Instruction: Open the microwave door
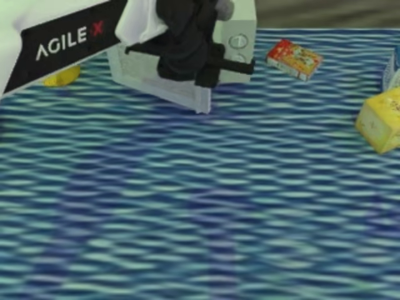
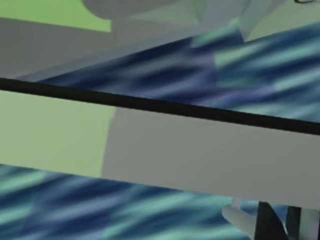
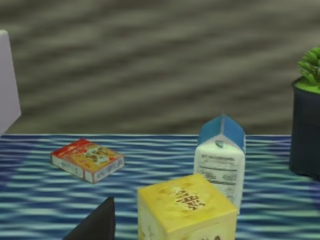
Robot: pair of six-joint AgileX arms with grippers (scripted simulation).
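Observation:
The light grey microwave (image 1: 240, 25) stands at the back of the table, largely covered by my left arm. Its microwave door (image 1: 162, 84) is swung partly outward, the free edge pointing toward the front of the table. My left gripper (image 1: 210, 70) sits right at that free edge. In the left wrist view the door (image 2: 200, 155) fills the middle as a grey slab with a black strip along it, and the gripper (image 2: 272, 227) shows only at the frame's edge. My right arm is out of the top view; one dark tip of the right gripper (image 3: 100, 225) shows.
A red snack box (image 1: 294, 59) lies just right of the microwave. A yellow carton (image 1: 381, 119) and a blue-topped milk carton (image 1: 392, 72) stand at the right edge. A yellow item (image 1: 62, 77) lies left of the oven. A potted plant (image 3: 306, 130) stands beyond the cartons.

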